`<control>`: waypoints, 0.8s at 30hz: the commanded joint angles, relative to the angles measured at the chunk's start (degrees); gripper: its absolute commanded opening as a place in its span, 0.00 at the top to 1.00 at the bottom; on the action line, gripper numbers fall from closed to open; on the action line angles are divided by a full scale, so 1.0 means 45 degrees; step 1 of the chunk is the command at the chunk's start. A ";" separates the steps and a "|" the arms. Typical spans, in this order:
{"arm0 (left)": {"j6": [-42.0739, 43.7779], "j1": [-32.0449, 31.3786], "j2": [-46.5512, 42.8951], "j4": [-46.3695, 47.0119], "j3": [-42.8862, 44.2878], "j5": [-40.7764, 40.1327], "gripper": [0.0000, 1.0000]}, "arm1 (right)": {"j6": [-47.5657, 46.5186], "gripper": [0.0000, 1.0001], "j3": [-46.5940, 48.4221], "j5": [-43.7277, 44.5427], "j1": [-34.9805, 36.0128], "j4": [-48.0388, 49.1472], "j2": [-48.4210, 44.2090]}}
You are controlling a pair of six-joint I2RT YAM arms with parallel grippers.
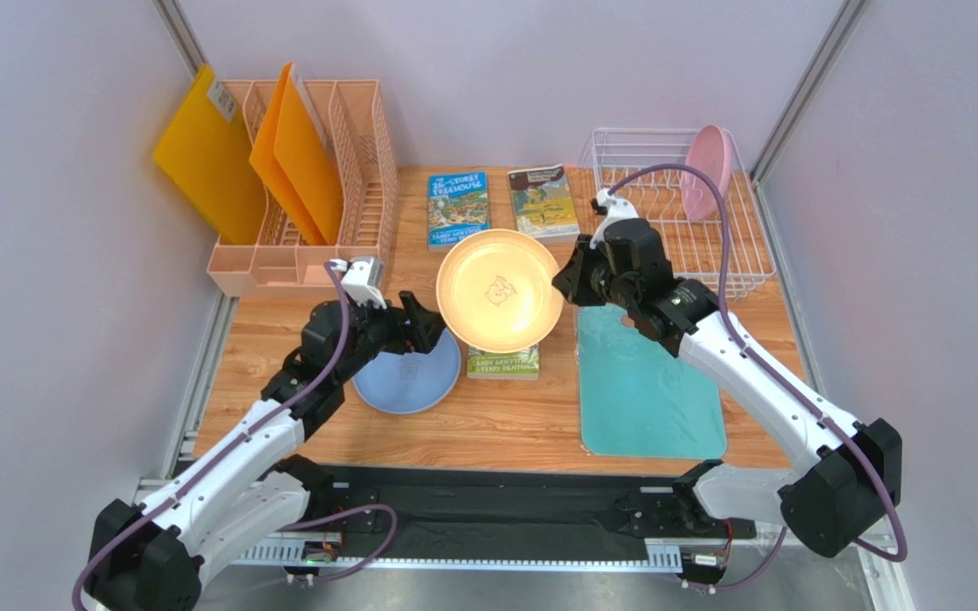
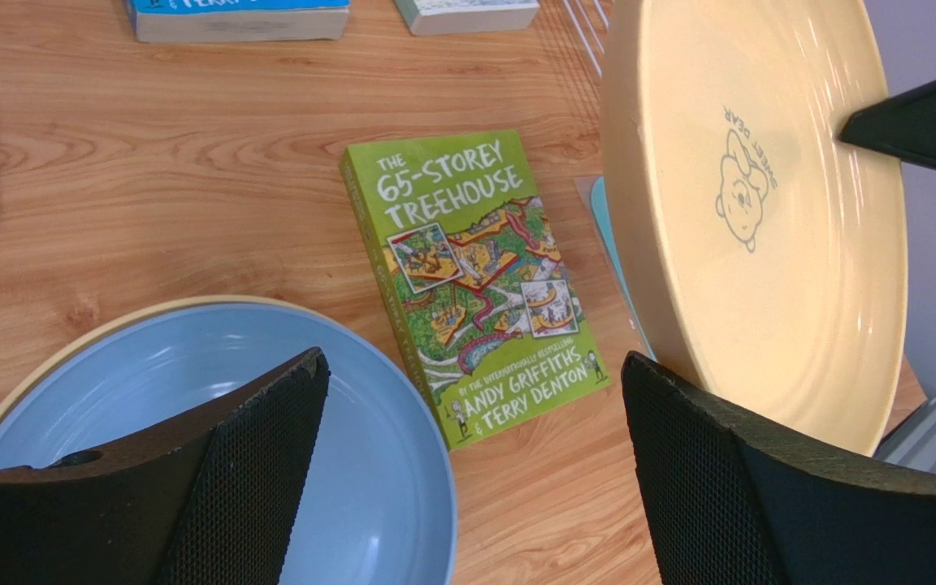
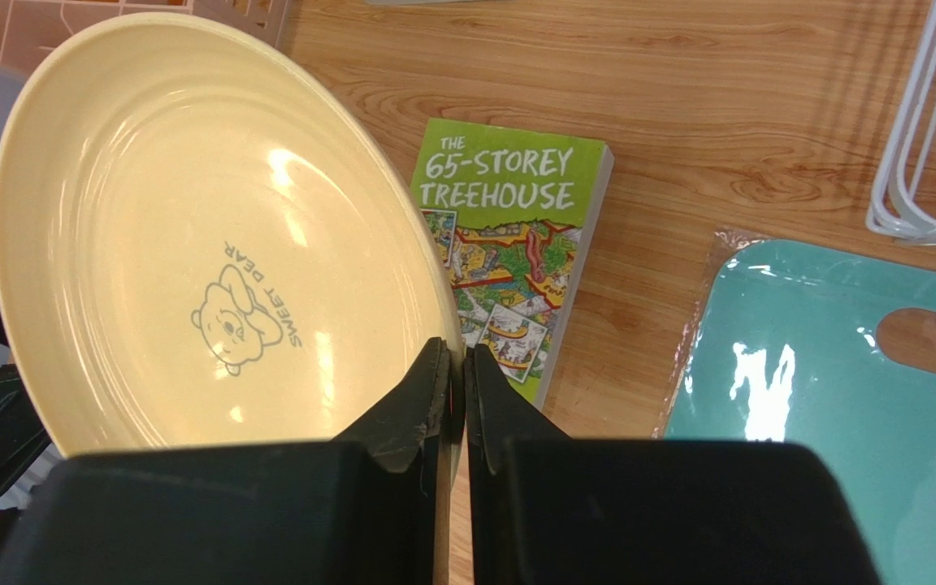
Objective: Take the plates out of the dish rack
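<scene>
My right gripper (image 1: 573, 283) is shut on the rim of the pale yellow plate (image 1: 499, 290), holding it tilted in the air over the table's middle. In the right wrist view the fingers pinch the plate (image 3: 192, 244) at its near edge, gripper (image 3: 461, 366). My left gripper (image 1: 424, 325) is open beside the plate's left edge; the left wrist view shows the gripper (image 2: 471, 378) wide apart, the yellow plate (image 2: 778, 244) just past its right finger. Under it a blue plate (image 1: 408, 377) lies on a tan plate (image 2: 131, 319). A pink plate (image 1: 709, 172) stands in the white dish rack (image 1: 749, 255).
A green book (image 1: 503, 363) lies below the held plate, and two more books (image 1: 457, 208) lie at the back. A teal cutting board (image 1: 645, 388) lies at the right. At the back left stands a peach organizer (image 1: 367, 166) with orange folders (image 1: 290, 159).
</scene>
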 commanded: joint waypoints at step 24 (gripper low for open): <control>-0.0281 -0.0123 -0.1222 -0.0115 -0.0081 -0.0915 0.07 | 0.0646 1.00 -0.0426 0.0809 0.0259 0.1373 0.0355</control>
